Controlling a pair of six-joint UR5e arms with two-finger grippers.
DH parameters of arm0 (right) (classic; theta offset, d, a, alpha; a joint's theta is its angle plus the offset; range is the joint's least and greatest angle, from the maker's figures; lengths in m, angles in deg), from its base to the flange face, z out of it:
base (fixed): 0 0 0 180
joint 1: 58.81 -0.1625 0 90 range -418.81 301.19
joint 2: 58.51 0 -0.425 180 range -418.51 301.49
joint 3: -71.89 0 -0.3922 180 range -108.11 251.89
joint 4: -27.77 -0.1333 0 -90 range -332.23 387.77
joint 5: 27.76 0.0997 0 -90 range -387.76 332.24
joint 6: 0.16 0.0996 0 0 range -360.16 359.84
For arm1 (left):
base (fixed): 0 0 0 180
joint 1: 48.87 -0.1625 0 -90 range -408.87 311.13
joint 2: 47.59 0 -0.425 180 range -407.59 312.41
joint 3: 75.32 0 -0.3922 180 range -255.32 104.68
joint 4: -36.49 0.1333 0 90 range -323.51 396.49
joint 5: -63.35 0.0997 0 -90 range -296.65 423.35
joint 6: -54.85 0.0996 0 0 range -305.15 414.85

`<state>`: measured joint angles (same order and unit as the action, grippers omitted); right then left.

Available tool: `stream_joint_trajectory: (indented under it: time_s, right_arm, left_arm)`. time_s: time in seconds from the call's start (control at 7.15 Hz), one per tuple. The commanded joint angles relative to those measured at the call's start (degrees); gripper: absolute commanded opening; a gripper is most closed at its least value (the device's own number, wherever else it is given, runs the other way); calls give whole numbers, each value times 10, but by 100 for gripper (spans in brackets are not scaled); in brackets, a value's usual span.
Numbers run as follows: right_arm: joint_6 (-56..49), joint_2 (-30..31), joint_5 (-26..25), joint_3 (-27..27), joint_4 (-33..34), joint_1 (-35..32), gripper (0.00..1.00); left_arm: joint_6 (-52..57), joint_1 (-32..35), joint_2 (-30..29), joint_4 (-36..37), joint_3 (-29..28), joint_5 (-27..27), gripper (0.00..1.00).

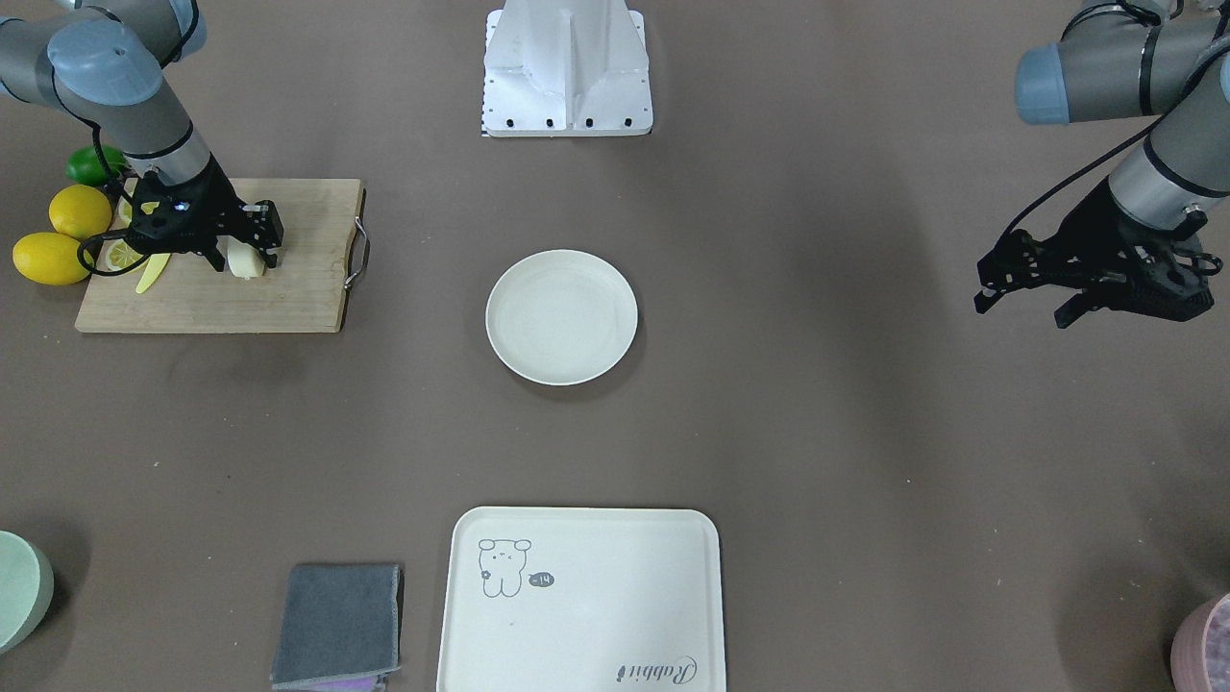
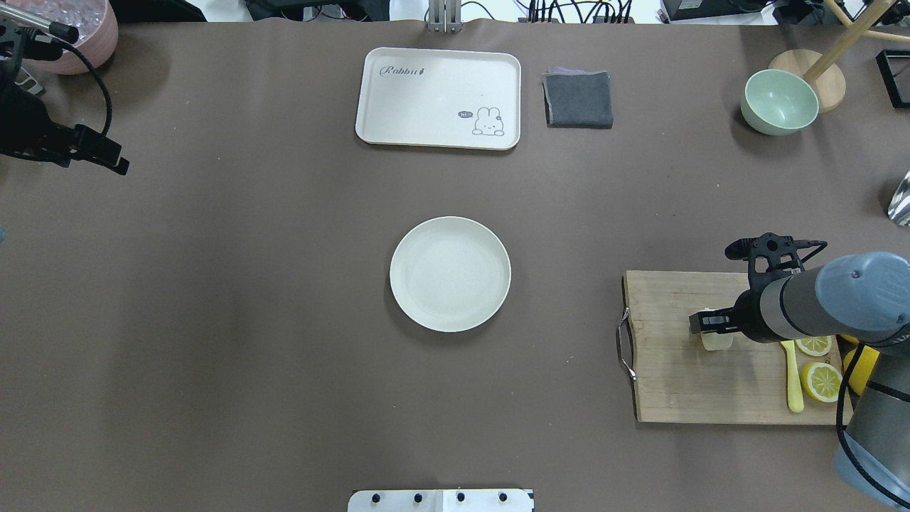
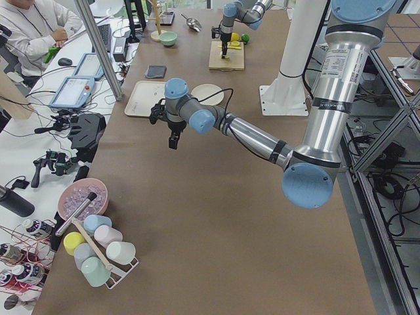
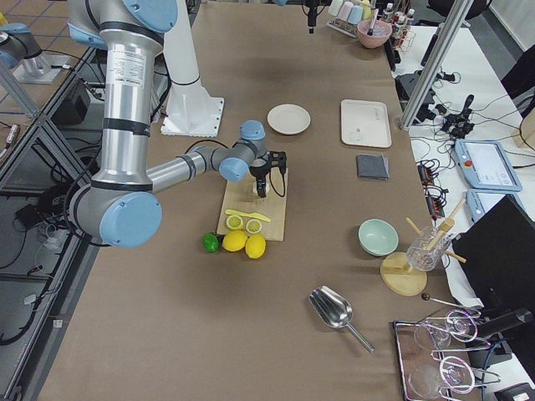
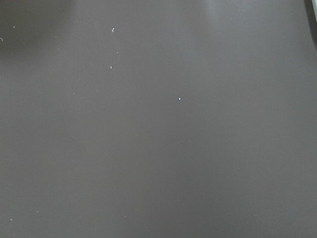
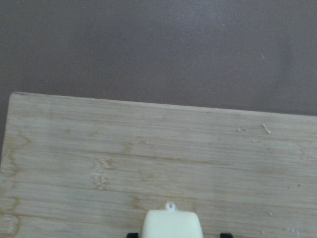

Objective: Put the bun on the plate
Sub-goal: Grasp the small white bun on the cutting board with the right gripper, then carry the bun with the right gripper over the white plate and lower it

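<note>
The bun [image 1: 246, 261], a pale cream stub, rests on the wooden cutting board [image 1: 288, 288] at the table's right end. My right gripper [image 1: 247, 248] reaches down over it, open, with a finger on either side; the right wrist view shows the bun [image 6: 172, 225] at its bottom edge between two dark fingertips, with a small gap on one side. The plate [image 1: 561, 316], round and off-white, sits bare at the table's centre, well apart from the board. Over bare table at the other end, my left gripper [image 1: 1023, 303] hangs open and holds nothing.
Lemons [image 1: 60, 240], a lime [image 1: 91, 163], lemon halves [image 2: 817, 370] and a yellow knife [image 2: 793, 377] crowd the board's outer end. A cream tray [image 1: 577, 596], grey cloth [image 1: 336, 625], green bowl [image 2: 778, 99] and pink bowl [image 2: 78, 28] line the far side.
</note>
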<state>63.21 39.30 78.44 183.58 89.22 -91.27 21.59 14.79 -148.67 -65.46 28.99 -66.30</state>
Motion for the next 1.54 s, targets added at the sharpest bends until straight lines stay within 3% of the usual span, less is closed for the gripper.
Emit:
stream_joint_trajectory:
  time_s: [0.0,0.28,0.56,0.84,0.98,1.12,1.4]
  right_arm:
    - [0,9,-2,16,2,9,0]
    - [2,-53,-2,7,36,9,0]
    - [18,-278,-28,-32,242,8,0]
    - [89,-482,-30,-193,260,15,0]
    - [107,-532,-48,-247,258,28,0]
    - [112,-545,-68,-262,255,41,0]
    - [112,-543,-86,-261,253,63,100]
  left_arm:
    - [-1,0,0,0,-1,0,98]
    - [-1,1,0,1,-1,-1,98]
    - [-1,1,1,1,-1,-2,98]
    - [-1,1,1,2,-1,-2,98]
    - [-1,1,1,2,-2,-3,98]
    - [-1,1,1,2,-3,-6,98]
    - [-1,1,1,2,-10,-6,98]
